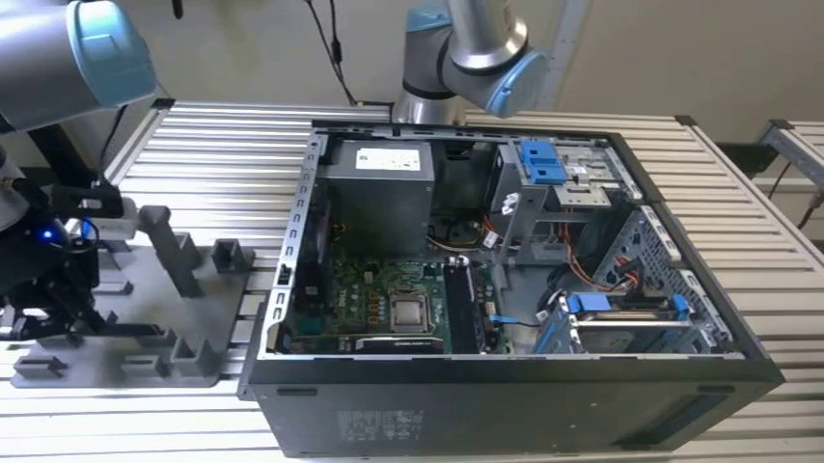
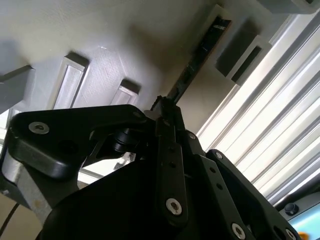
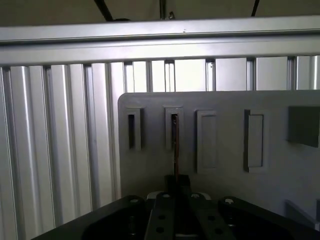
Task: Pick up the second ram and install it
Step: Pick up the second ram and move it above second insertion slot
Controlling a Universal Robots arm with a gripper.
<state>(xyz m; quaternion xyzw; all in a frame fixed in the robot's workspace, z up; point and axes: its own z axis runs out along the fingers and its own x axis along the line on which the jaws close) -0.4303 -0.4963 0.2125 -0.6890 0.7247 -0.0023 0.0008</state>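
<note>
Take the exterior view first: find the gripper [image 1: 58, 313] down at that view's left, low over the grey fixture tray [image 1: 193, 371] on the slatted desk [image 1: 219, 174], well apart from the open computer case [image 1: 515, 405] and the green motherboard [image 1: 373, 289] inside it. Turn to the second wrist view: see the jaws drawn together on the middle of the second ram [image 2: 200, 55], a thin dark board seen edge-on, running away from the gripper [image 2: 164, 105] with its far end inside an upright slotted post [image 2: 224, 17] of the tray [image 2: 100, 50]. Move to the first wrist view: read the same thing head-on, the second ram [image 3: 175, 150] as a narrow dark line between the gripper [image 3: 177, 181] and the second slot in from the tray's [image 3: 150, 165] side edge. Judge it light and stiff but brittle, and slick on its flat faces. Best pinched across those faces at the middle, as here, squarely and clear of the contact edge. Keep it straight in line with the slot, since a skewed hold would probably bind or flex the board.
</note>
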